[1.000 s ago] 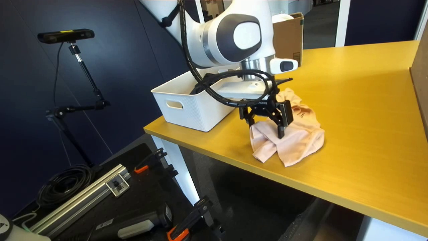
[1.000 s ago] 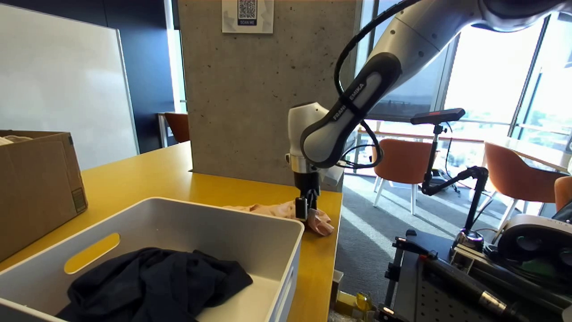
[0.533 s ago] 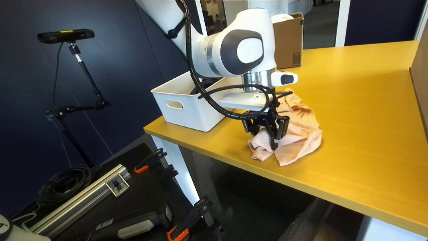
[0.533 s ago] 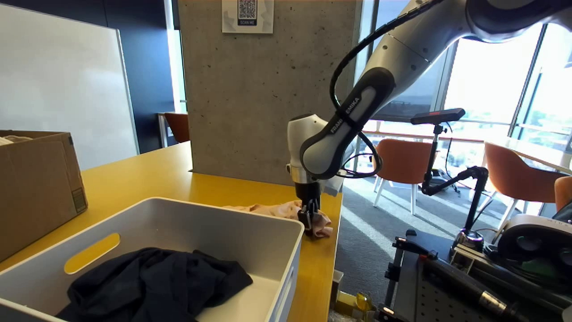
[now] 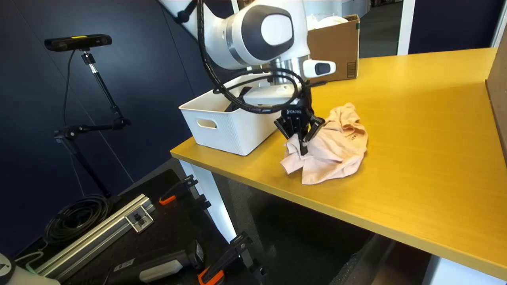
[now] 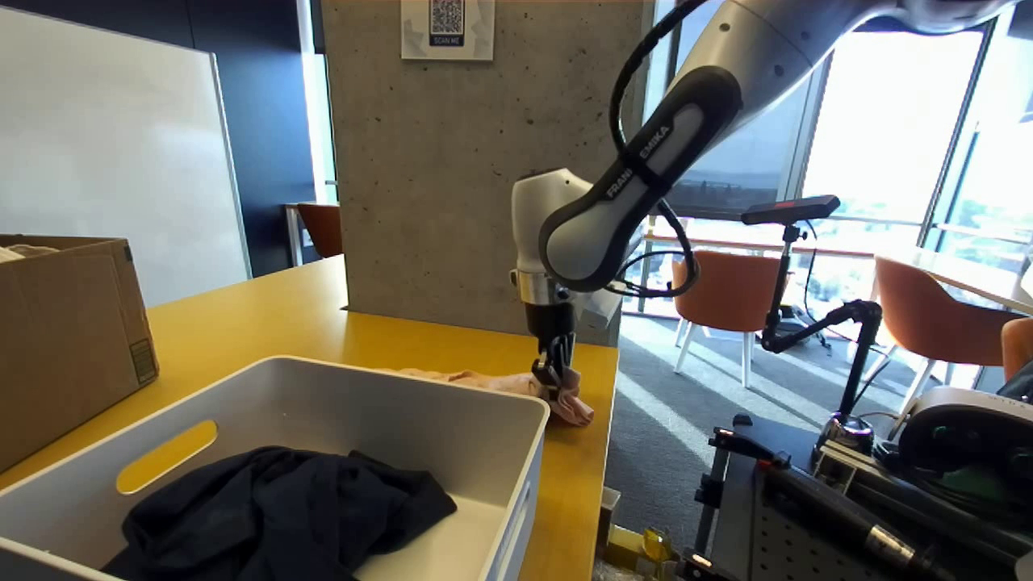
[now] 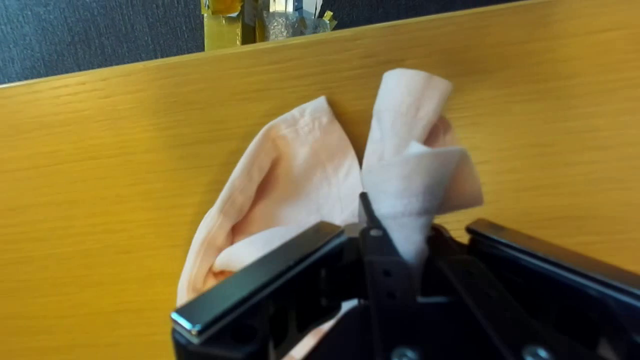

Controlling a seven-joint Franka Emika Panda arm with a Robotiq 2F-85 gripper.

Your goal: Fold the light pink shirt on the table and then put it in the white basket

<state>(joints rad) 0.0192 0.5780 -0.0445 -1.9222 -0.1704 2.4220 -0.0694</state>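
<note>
In an exterior view, the light pink shirt [image 5: 336, 152] lies crumpled near the white basket [image 5: 223, 136]; in an exterior view, dark cloth [image 6: 282, 508] lies inside it; in the wrist view, the gripper [image 7: 402, 216] pinches the shirt between its fingers

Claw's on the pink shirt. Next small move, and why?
I'd raise the claw slightly and bring the part of the light pink shirt that it pinches over the rest. In the wrist view a bunch of cloth sits between the closed fingers, while the remainder lies crumpled, not neatly folded, on the table, so folding probably comes before the white basket.
</note>
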